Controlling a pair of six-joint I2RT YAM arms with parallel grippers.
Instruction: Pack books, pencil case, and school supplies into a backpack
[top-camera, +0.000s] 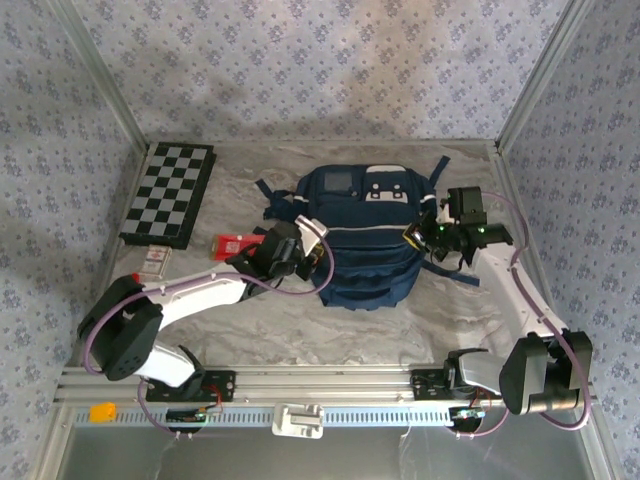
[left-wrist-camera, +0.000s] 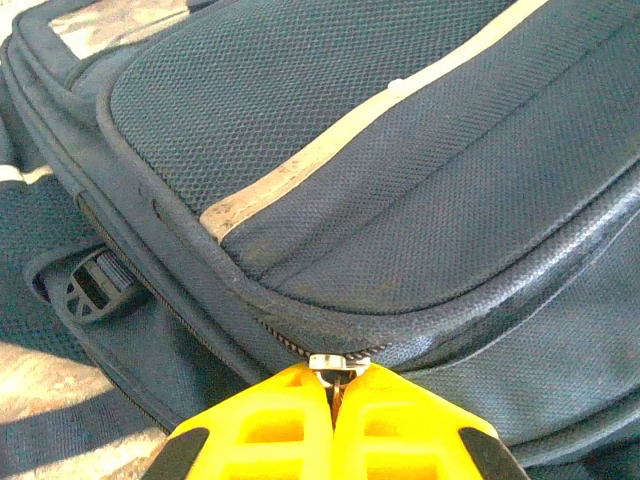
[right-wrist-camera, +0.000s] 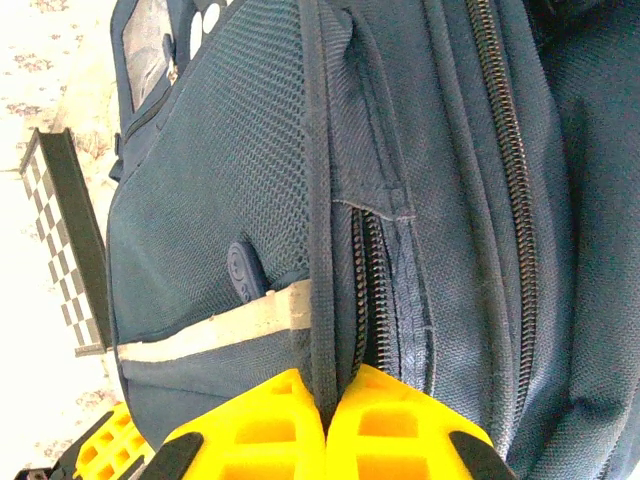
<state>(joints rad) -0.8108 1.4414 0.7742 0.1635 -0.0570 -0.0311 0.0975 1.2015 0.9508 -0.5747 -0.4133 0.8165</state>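
The navy backpack (top-camera: 365, 240) lies flat in the middle of the table. My left gripper (top-camera: 303, 243) is at its left side, and its yellow fingers (left-wrist-camera: 270, 420) are shut on a metal zipper pull (left-wrist-camera: 340, 362). At the bag's right side my right gripper (top-camera: 421, 232) is shut, pinching a fold of the backpack's fabric (right-wrist-camera: 322, 330) next to a zipper (right-wrist-camera: 368, 290). The red pencil case (top-camera: 235, 243) lies on the table left of the bag, behind my left arm. A small pale pink school supply (top-camera: 155, 258) rests further left. The books are out of view.
A black-and-white checkered board (top-camera: 168, 193) lies at the back left. Dark straps (top-camera: 272, 205) spread out from the bag's sides. An orange piece (top-camera: 102, 411) and a white piece (top-camera: 298, 420) sit on the front rail. Patterned walls close in the back and sides.
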